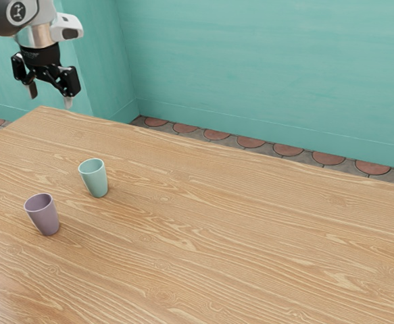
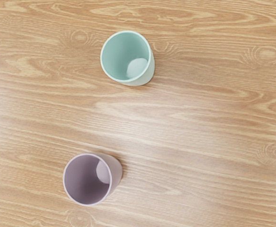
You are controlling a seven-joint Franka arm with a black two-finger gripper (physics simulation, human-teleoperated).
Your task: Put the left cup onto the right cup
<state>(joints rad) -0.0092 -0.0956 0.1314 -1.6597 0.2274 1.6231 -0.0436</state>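
Purple cup (image 1: 42, 213) is nearest the exterior camera. It stands upright, mouth up, well in from the surface's edges, toward the exterior view's left. The surface (image 1: 251, 223) is light wood with strong grain lines running its length.

Green cup (image 1: 93, 177) stands behind the purple one, further in toward the far edge and slightly toward the exterior view's right. It is also upright, mouth up. The two cups are near each other but apart, with a strip of bare wood between them. Both narrow toward the base.

My pincer (image 1: 51, 95) hangs high in the air over the surface's far corner at the exterior view's left, well apart from both cups. Its fingers are spread wide with the tips pointing down, and they touch neither cup nor the wood.

From my wrist camera I look almost straight down on the pair, the purple cup (image 2: 88, 178) and the green cup (image 2: 126, 57). Both rims read as clean circles, and I can see down to the inside bottom of each. The surface (image 2: 213, 142) shows all round them.

Beyond the surface's far edge lies a floor of reddish-brown tiles (image 1: 251, 142), and behind that a teal wall (image 1: 264, 61).
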